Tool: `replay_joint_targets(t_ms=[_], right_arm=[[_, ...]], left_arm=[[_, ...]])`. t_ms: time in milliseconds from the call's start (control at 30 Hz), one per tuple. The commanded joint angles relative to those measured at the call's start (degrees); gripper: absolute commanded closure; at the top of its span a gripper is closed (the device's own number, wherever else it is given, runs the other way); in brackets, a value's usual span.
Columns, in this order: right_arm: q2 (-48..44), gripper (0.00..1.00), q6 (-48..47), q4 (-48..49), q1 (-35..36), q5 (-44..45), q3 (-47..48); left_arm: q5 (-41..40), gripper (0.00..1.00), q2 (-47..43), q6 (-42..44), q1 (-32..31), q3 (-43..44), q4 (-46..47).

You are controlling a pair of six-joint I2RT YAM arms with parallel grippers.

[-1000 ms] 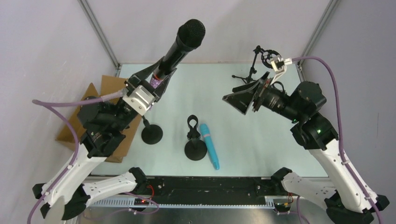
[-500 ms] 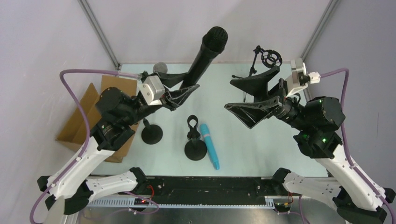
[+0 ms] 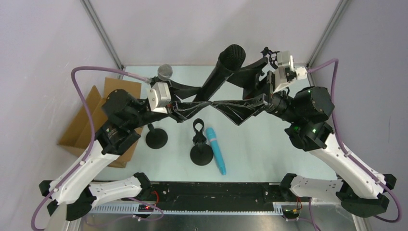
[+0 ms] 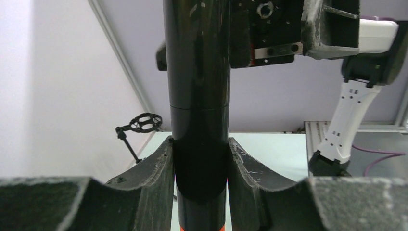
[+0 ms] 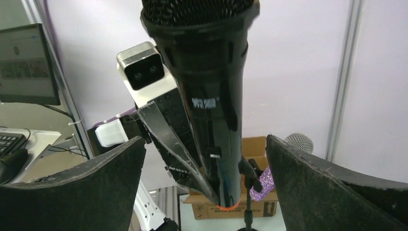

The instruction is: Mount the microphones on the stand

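1. Black handheld microphone [image 3: 217, 79] with a glossy cylindrical barrel, coarse mesh head and an orange-red ring at the tail. It is held aloft over the pale table [image 3: 269, 144], tilted, head uppermost.
2. Left gripper [image 4: 199, 154]: clenched on the lower barrel just above the ring. Its scuffed matte black pads press both sides.
3. Right gripper [image 5: 204, 144]: jaws spread wide, straddling the same barrel. Neither rough-edged pad touches it.
4. Purple glitter microphone [image 5: 262, 185] with a silver mesh head sits tilted in the clip of a thin black stand [image 5: 248, 214]. A cardboard box [image 3: 82, 126] is near.
5. Plain light-blue microphone [image 3: 216, 150], smooth, lies flat on the table just beside a round-based black clip stand [image 3: 201, 153].
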Motion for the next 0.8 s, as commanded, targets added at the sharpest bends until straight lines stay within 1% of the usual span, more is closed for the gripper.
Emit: replay_joint_targets(t_ms=[0,200,267,333,367,400,467,567,600,700,733,767], right_arm=[[1.4,0.01,-2.4,4.7,1.3,-3.4,4.8],[2.7,0.01,-2.6,5.6,1.8,-4.8,6.5],[3.1,0.03,-2.6,5.8,1.8,-4.9,6.9],[3.5,0.08,-2.8,5.3,1.8,-5.5,7.5],[3.7,0.14,-2.8,5.2,1.8,-5.7,7.6],[3.8,0.23,-3.0,5.2,1.8,-6.4,7.6],[4.0,0.33,-3.1,4.9,1.8,-6.7,7.7],[4.4,0.37,-2.9,3.9,1.8,-6.8,8.3],[4.6,0.41,-2.8,3.7,1.7,-6.9,8.4],[4.9,0.45,-2.1,4.1,1.7,-7.3,8.6],[5.1,0.51,-1.9,4.1,1.7,-7.6,8.8],[5.2,0.55,-1.7,4.0,1.8,-7.7,9.0]], left_arm=[[4.7,1.0,-0.7,-3.5,-0.5,0.6,1.3],[6.6,1.0,-1.0,-4.2,-0.4,0.1,1.5],[7.4,1.0,-1.3,-4.8,-0.5,-0.1,1.6],[7.4,1.0,-1.4,-4.8,-0.5,-0.2,1.6],[7.3,1.0,-1.5,-4.7,-0.5,-0.2,1.6],[7.3,1.0,-1.6,-4.6,-0.5,-0.3,1.6],[7.5,1.0,-1.8,-4.5,-0.5,-0.6,1.6],[7.9,1.0,-2.0,-4.6,-0.5,-0.7,1.6],[8.2,1.0,-1.9,-4.6,-0.5,-0.7,1.6],[8.8,1.0,-2.0,-4.6,-0.5,-0.5,1.6],[8.9,1.0,-1.8,-4.6,-0.5,-0.3,1.6],[9.1,1.0,-1.9,-4.5,-0.5,-0.2,1.6]])
